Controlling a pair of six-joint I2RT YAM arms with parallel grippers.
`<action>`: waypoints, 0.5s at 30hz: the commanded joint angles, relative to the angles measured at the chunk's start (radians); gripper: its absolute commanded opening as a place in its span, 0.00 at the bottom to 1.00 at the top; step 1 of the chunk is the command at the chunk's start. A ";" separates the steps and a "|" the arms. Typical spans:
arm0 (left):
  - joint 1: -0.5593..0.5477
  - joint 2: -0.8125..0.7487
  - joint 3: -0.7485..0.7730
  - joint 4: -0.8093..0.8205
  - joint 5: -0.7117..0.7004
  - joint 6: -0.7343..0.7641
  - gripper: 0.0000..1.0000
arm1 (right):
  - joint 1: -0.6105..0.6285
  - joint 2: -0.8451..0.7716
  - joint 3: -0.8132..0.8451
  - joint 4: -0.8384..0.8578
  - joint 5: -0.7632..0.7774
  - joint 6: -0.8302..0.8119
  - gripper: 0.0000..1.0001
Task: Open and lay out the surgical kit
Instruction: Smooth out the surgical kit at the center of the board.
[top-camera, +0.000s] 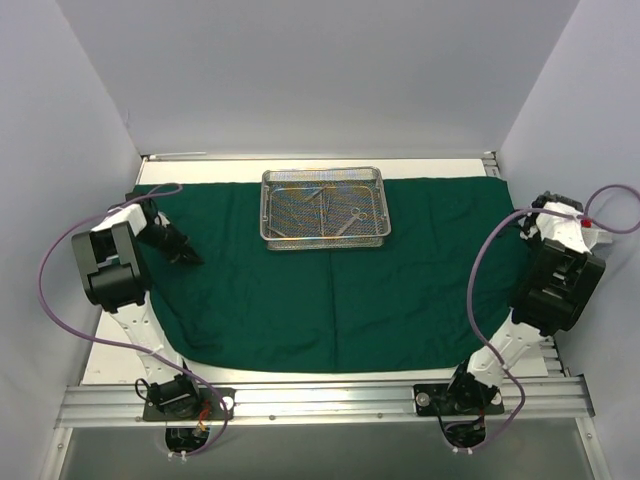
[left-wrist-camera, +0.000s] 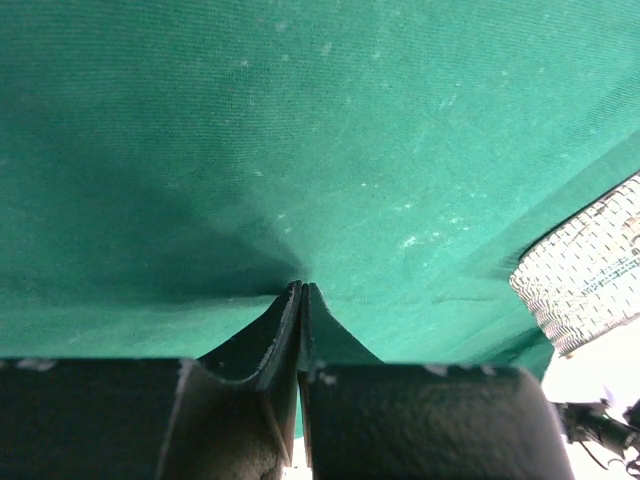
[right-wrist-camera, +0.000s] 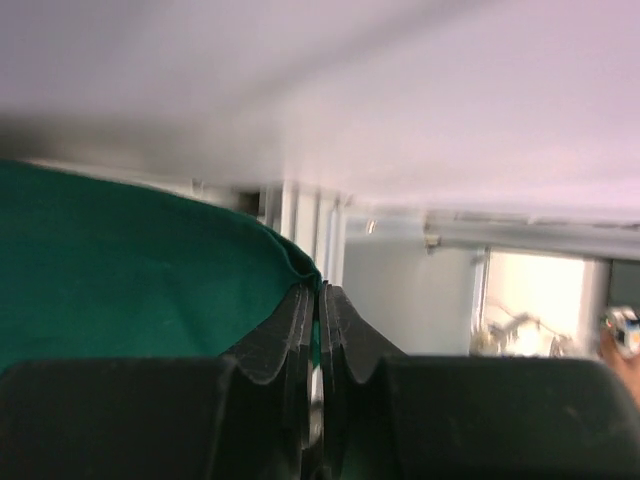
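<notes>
- the green cloth (top-camera: 330, 290) lies spread open over most of the bench (top-camera: 108, 360), reaching from the left arm across to the right arm, with its near edge curving just short of the front rail.
- the wire tray (top-camera: 323, 208) sits uncovered on the far middle of the cloth, well apart from both arms.
- thin steel tools (top-camera: 350, 214) lie inside the tray; one shows ring handles like scissors, and the others are too small to tell apart.
- the left hand (left-wrist-camera: 302, 292) is down on the left part of the cloth, a little in from its left edge.
- its fingers (left-wrist-camera: 250, 350) are pressed together on a small pinch of cloth, and creases run out from the tips.
- in the left wrist view the tray shows at the right edge, beyond a fold of the cloth.
- the right hand (right-wrist-camera: 318, 295) is at the far right side of the cloth, near the right wall.
- its fingers (right-wrist-camera: 270, 340) are pressed together, pinching the rim of the cloth, which curves up into the tips from the left.
- in the top view the right arm's wrist covers most of that hand, so the grip shows only in the right wrist view.
- the cloth shows shallow wrinkles, most of them around the left hand and along the near edge.
</notes>
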 joint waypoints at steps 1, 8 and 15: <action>0.007 -0.058 -0.022 0.051 0.032 0.000 0.09 | 0.020 -0.107 0.095 -0.016 0.194 -0.085 0.00; 0.010 -0.049 -0.061 0.085 0.058 -0.008 0.09 | 0.039 -0.196 -0.025 0.259 0.301 -0.568 0.00; 0.016 -0.047 -0.055 0.079 0.060 -0.002 0.09 | 0.059 -0.321 -0.277 0.417 0.208 -0.759 0.12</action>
